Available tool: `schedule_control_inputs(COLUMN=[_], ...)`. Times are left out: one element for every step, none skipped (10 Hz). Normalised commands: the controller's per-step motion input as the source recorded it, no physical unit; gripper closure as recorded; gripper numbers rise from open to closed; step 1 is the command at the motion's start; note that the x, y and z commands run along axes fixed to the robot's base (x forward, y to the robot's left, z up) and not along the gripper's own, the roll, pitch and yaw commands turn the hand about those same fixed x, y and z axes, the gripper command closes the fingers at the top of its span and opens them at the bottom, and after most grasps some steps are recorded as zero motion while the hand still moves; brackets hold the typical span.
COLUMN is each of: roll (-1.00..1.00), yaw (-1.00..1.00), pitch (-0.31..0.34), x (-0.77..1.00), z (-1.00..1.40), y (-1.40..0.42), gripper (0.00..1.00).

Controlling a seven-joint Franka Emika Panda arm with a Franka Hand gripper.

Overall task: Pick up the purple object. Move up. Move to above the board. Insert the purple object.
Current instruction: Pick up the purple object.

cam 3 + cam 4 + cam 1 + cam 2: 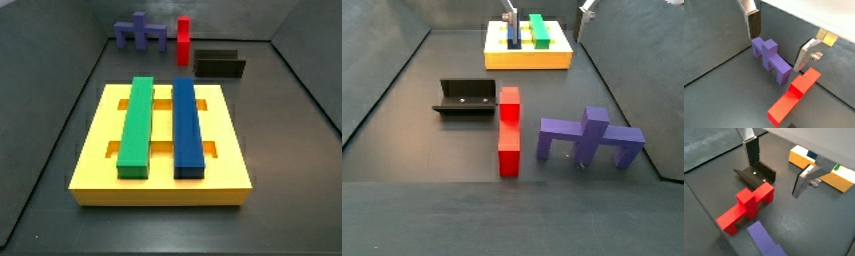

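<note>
The purple object (772,59) stands on the dark floor, a blue-purple bridge piece with short legs, also seen in both side views (138,30) (591,140). My gripper (777,39) hangs open high above the floor, its silver fingers well apart, with nothing between the pads. In a wrist view the gripper (777,168) is over bare floor. The board (163,150) is a large yellow block that carries a green bar (135,132) and a dark-blue bar (189,132). It lies at the far end in a side view (529,52).
A red block (509,132) lies right beside the purple object, also in both wrist views (794,95) (747,207). The black fixture (756,175) stands on the floor next to the red block (465,97). Grey walls enclose the floor.
</note>
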Motion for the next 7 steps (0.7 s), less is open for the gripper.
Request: schedule_control_inputs(roll=[0.0,0.0,0.01,0.02,0.05,0.08,0.09], yaw=[-0.22,-0.24,-0.27,-0.32,-0.37,-0.42,-0.42], pitch=[-0.009,-0.001,0.0,-0.006,-0.046,-0.066,-0.071], x=[-0.32,-0.31,-0.38,-0.38,-0.44,-0.39,-0.34], z=[-0.17,-0.18,-0.21,-0.24,-0.26,-0.23,-0.21], y=[0.37,0.32,0.34,0.31,0.27,0.22,0.16], gripper=[0.0,0.0,0.0,0.0,0.0,0.0,0.0])
